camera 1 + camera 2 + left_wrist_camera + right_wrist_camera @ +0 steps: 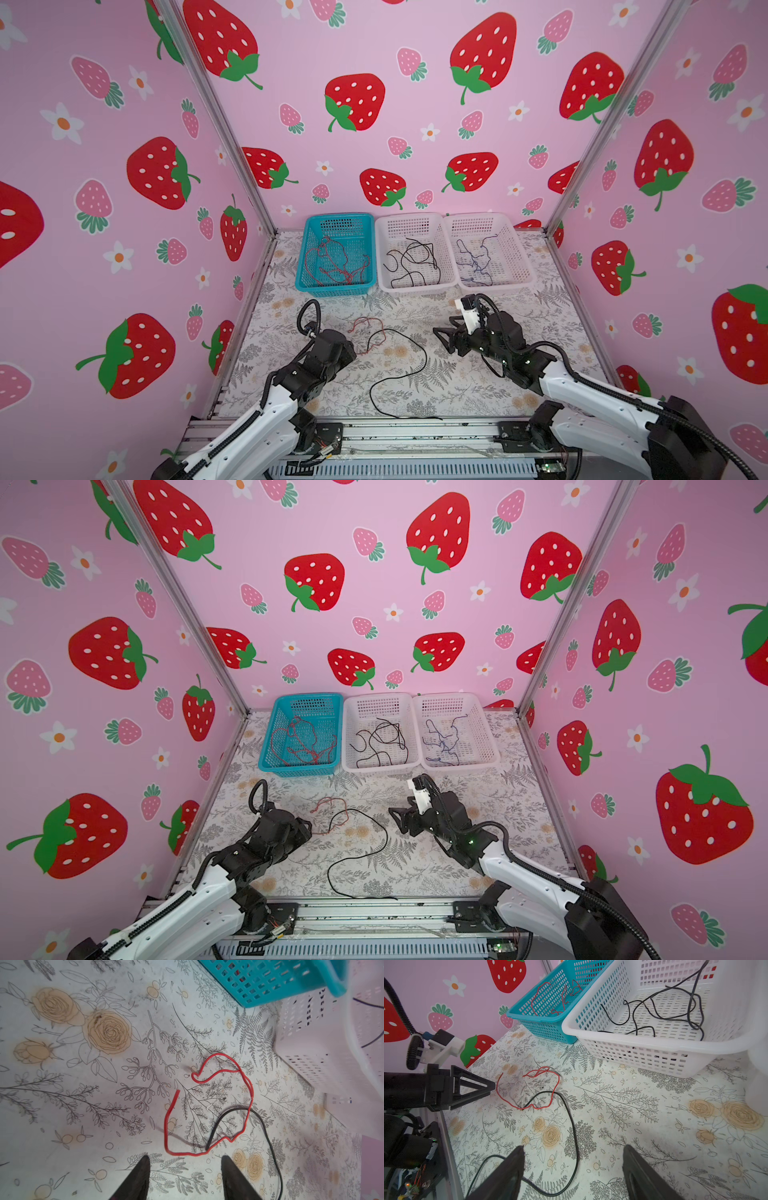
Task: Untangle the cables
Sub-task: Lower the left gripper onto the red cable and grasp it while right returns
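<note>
Left fingers (139, 1178): half-parted, nothing is gripped; they are held low, apparently for a pinch on the red loop.
Red cable (165, 1124): looped on the bench (478, 374) just ahead of the left fingertips, and crossed by the black cable (569, 1110).
Black cable: one end is tucked into the red loop; the rest is trailed near the right fingers (508, 1167).
Right fingers: spread wide and empty, likely kept ready to pin the black one.
Baskets (409, 217): lined up well beyond both fingers, one cable colour in each; sorting is judged nearly done.
</note>
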Motion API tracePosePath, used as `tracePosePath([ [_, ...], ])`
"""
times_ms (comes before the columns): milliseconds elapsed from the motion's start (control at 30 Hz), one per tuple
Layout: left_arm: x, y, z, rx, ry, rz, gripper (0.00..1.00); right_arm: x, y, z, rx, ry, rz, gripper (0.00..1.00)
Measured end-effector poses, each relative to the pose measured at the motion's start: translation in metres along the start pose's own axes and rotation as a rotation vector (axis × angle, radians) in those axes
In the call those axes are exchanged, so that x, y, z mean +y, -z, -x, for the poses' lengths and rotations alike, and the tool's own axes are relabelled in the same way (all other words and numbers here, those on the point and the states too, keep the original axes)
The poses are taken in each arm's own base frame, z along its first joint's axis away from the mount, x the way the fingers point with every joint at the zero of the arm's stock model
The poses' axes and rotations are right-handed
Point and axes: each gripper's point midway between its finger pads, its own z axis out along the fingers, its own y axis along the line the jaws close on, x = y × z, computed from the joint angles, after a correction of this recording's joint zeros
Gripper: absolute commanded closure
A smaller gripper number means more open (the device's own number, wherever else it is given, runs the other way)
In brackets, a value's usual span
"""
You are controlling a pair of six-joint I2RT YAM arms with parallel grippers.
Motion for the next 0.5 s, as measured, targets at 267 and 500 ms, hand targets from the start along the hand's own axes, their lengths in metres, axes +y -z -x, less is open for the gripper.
tracePosePath([
  [267,0.001,-0.014,-0.002,0.025,0.012,0.010,0.71,0.004,-0.004,-0.005,0.015,0.023,0.001,0.24],
  [500,0.008,-0.021,-0.006,0.038,0.010,0.017,0.81,0.006,-0.005,-0.008,0.021,0.035,0.002,0.24],
])
